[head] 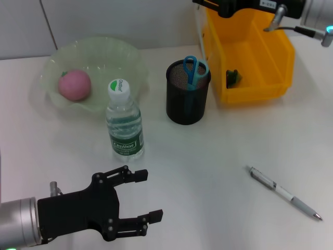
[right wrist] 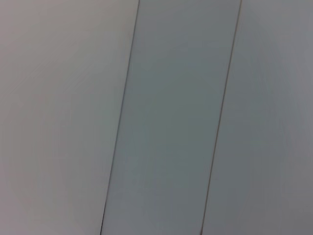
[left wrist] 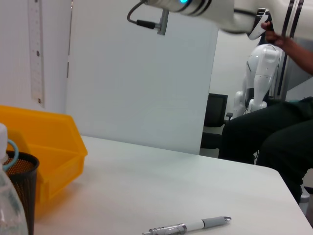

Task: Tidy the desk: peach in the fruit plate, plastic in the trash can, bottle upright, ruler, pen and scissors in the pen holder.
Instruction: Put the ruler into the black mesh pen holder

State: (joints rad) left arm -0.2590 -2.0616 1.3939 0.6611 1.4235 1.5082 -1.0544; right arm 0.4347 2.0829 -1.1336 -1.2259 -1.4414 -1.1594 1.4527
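The pen (head: 285, 193) lies flat and alone on the bare white worktop (head: 208, 166), well apart from the black mesh pen holder (head: 187, 99), and it and the ruler appear to be the things not yet put away. The blue scissors (head: 194, 69) stand already in the holder, the peach (head: 74, 85) sits in the pale green fruit plate (head: 125, 57), the bottle (head: 125, 122) stands upright just beside this plate, and something dark lies in the yellow trash can (head: 281, 57). So the step in hand is, in my judgement, to put the ruler into the pen holder. The left gripper (head: 143, 195) hovers low over the near part of the worktop with its jaws apart and nothing between them, and the pen is far from it, toward the robot's right. The right arm (head: 260, 8) is high above the trash can; the state of its jaws I cannot tell. To pick up the pen later, the jaws should close across the thin barrel near its middle, so the pen does not roll or tip. Then turn it upright and lower it into the holder beside the scissors, without pushing the bottle on the way.
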